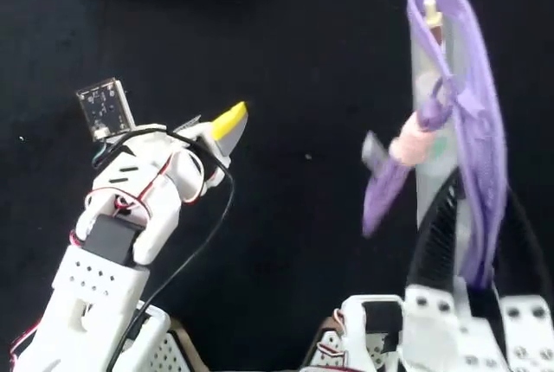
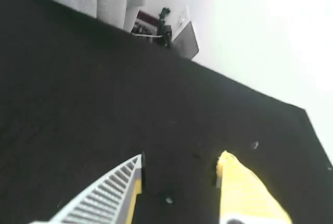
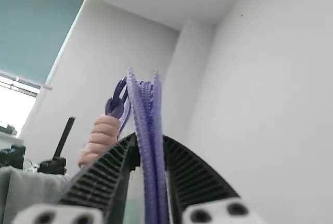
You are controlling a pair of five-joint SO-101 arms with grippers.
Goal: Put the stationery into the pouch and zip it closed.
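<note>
Looks to be the stretch between loading and zipping. Going by the pouch alone, some stationery is already inside and the zip is not yet drawn, though its exact state is hard to make out.

Find the purple mesh pouch (image 1: 485,130) hoisted clear of the black table (image 1: 294,52), standing lengthwise above the right arm. Pinched by one edge in the right gripper (image 3: 148,139), jaws drawn narrow with the mesh folds squeezed flat between them. Near the pouch's far end, inside the mesh, a cream-capped pen (image 1: 430,13). Lower down, a pink-and-purple tassel charm, hanging from the zip pull by a purple loop outside the pouch, toward the middle of the table.

Well apart from the pouch, across the table, find the left gripper (image 1: 212,124): well above bare table, jaws partly open, nothing between them.

Next calls, by this reading, for bringing the left gripper across to the zip pull, at the small purple loop (image 3: 117,104) just beside the pink of the charm. Calls also for a firm pinch from the right gripper as counter-hold, and a pull straight along the zip line, not across it.
</note>
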